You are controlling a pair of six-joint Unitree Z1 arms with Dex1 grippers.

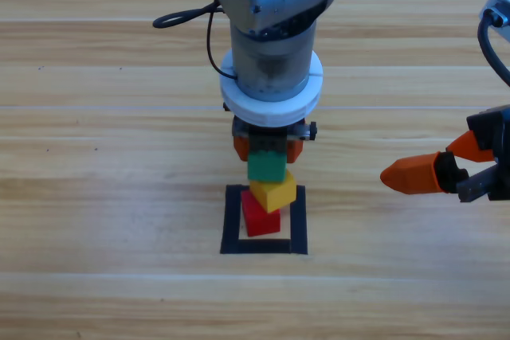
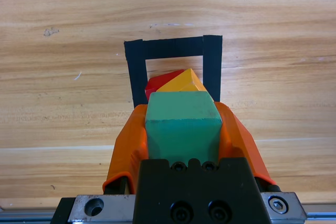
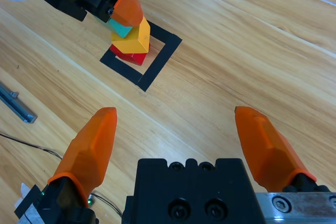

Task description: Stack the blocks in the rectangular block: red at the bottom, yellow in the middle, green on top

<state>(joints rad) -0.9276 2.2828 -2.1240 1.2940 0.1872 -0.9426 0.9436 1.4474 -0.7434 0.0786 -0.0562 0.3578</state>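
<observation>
The red cube (image 1: 260, 217) rests inside the black tape rectangle (image 1: 232, 222), with the yellow cube (image 1: 273, 191) on top of it, turned askew. My left gripper (image 1: 268, 149) comes down from above and is shut on the green cube (image 1: 266, 166), holding it just above the yellow one. In the left wrist view the green cube (image 2: 182, 123) fills the space between the orange jaws, with the yellow cube (image 2: 182, 82) and red cube (image 2: 159, 82) beyond it. My right gripper (image 1: 414, 171) waits open at the right edge, holding nothing.
A black cable (image 1: 191, 17) loops out from the side of the left arm. In the right wrist view a metal rail (image 3: 18, 106) lies at the left, and the tape rectangle (image 3: 160, 60) with the stack is far ahead.
</observation>
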